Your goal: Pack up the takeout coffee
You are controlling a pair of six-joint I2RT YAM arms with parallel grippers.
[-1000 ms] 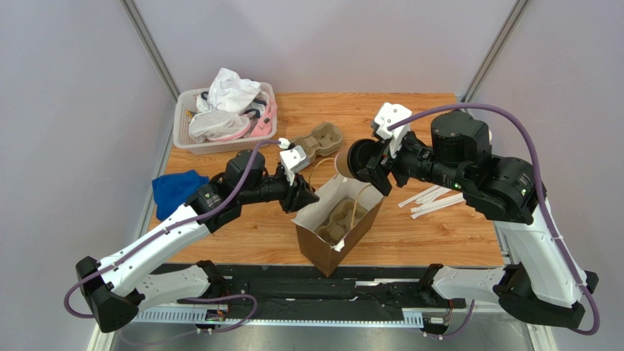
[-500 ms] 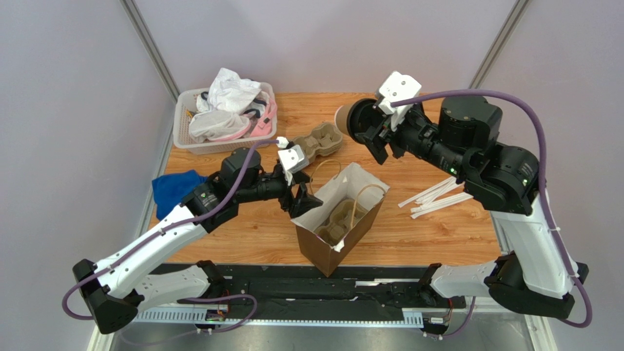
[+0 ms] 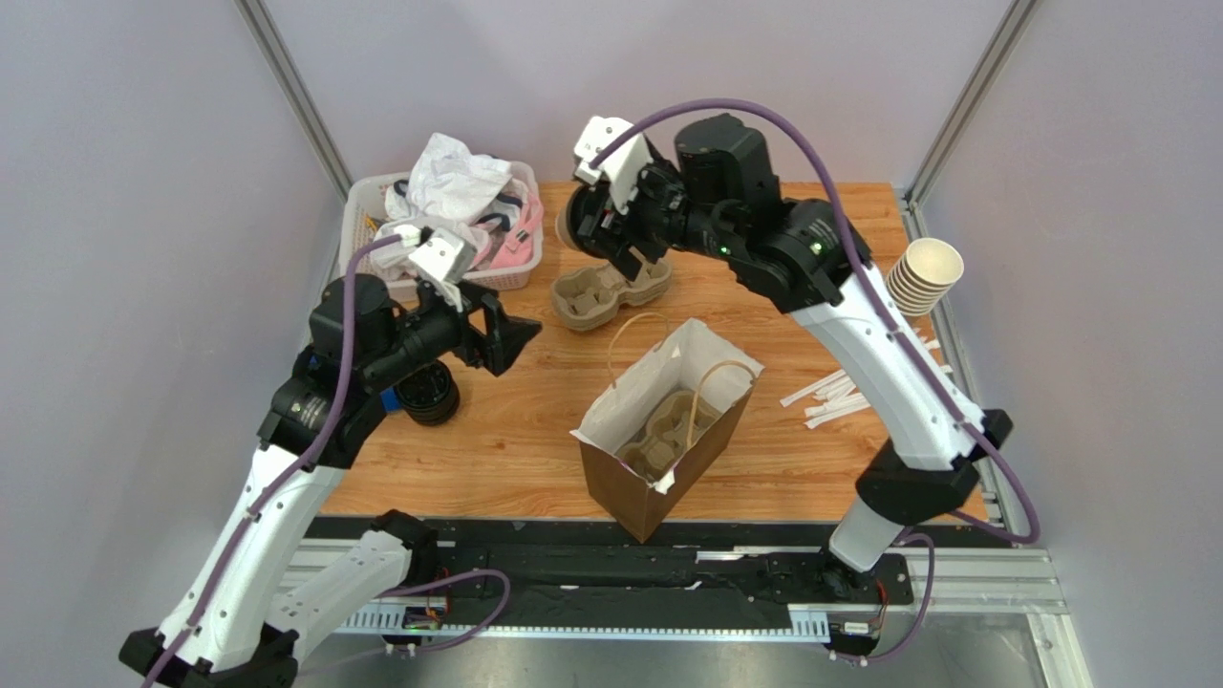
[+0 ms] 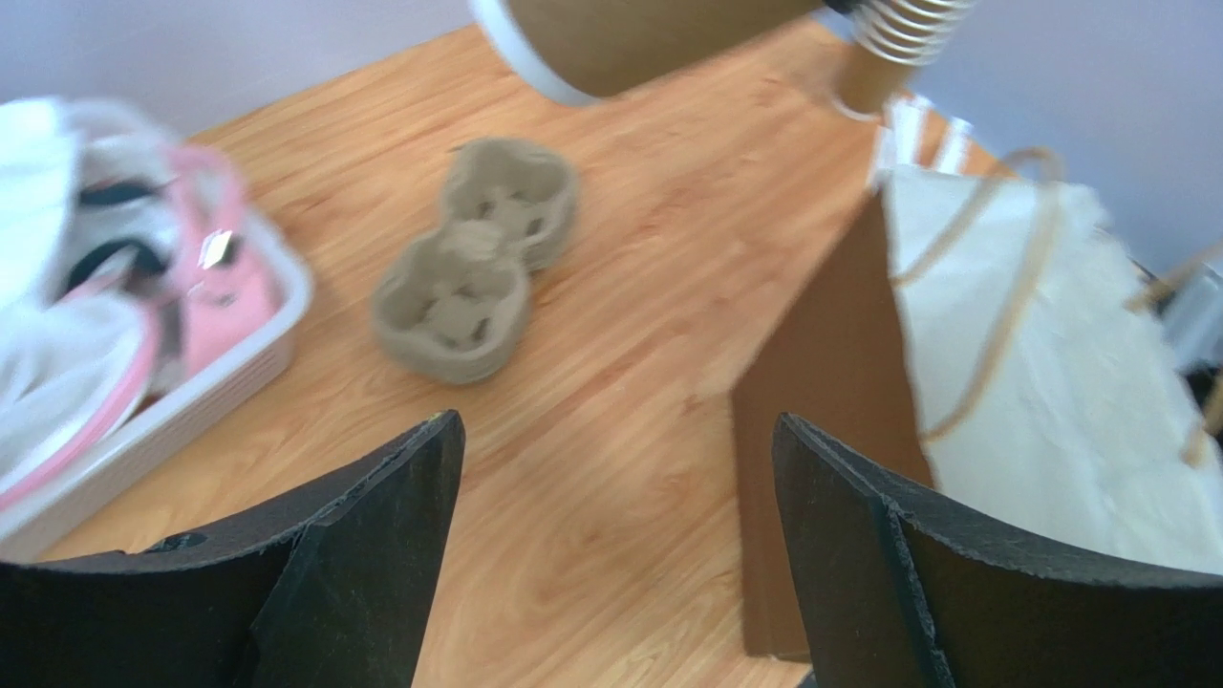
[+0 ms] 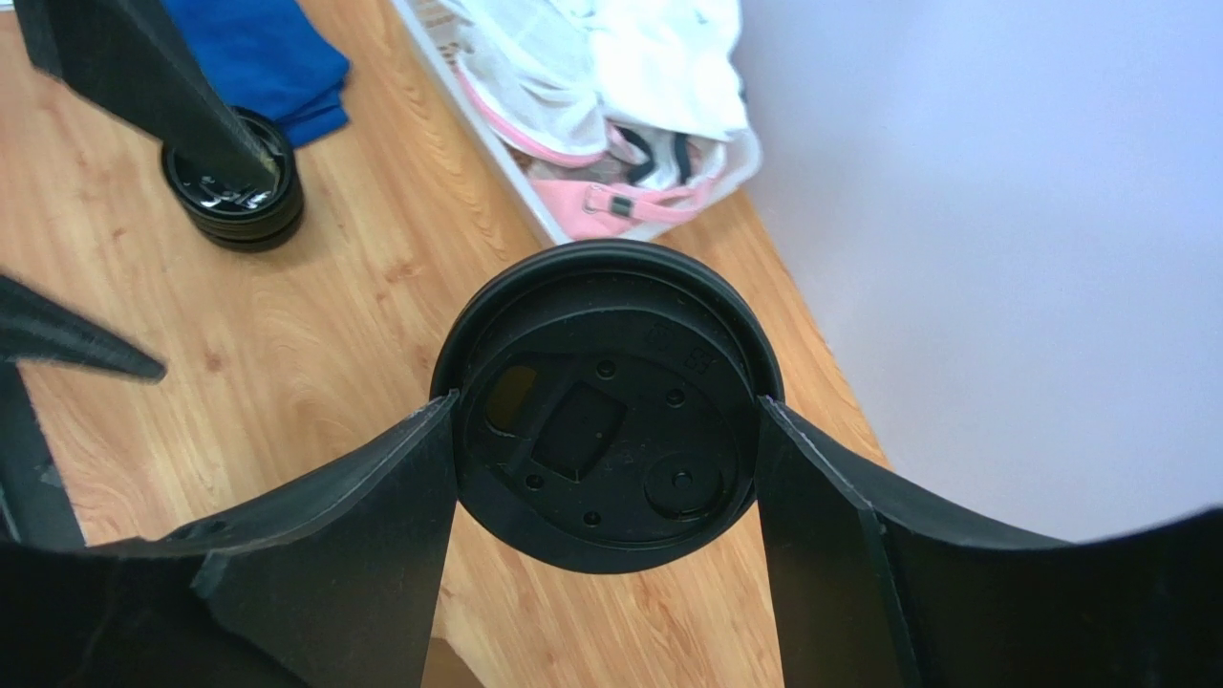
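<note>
A: Worktop point(image 3: 804, 430), wood: one paper bag point(image 3: 632, 495), standing open, no cup in it yet
B: Takeout coffee point(image 5: 603, 394): unpacked, aloft beyond the bag, clamped in right hand point(image 3: 610, 237). Left hand point(image 4: 617, 559): spread wide, empty

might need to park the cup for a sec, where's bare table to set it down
Bare wood lies between the stack of black plastic lids and the open brown paper bag, and right of the bag, on the near side of the white straws. Crowded back left: white basket, grey pulp cup carrier.
</note>
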